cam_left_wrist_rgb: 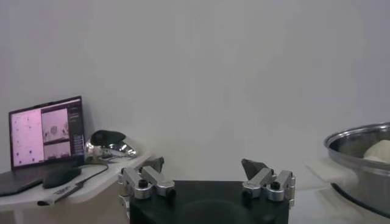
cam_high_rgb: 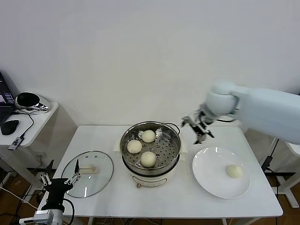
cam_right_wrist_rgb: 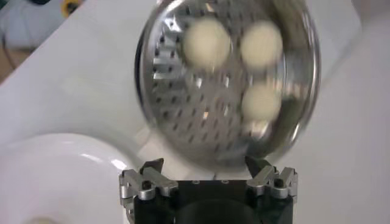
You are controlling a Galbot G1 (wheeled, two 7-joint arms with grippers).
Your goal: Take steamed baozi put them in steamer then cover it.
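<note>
The steamer stands mid-table with three steamed baozi in its perforated steel basket. A fourth baozi lies on the white plate to the right. My right gripper hangs open and empty above the table, between the steamer's rim and the plate. Its wrist view looks down on the steamer, the baozi and the plate. The cover lies flat to the left of the steamer. My left gripper waits open at the table's front-left corner.
A side table at the far left carries a laptop, a mouse and cables. The steamer's black handle loops behind it. The left wrist view shows the steamer's rim.
</note>
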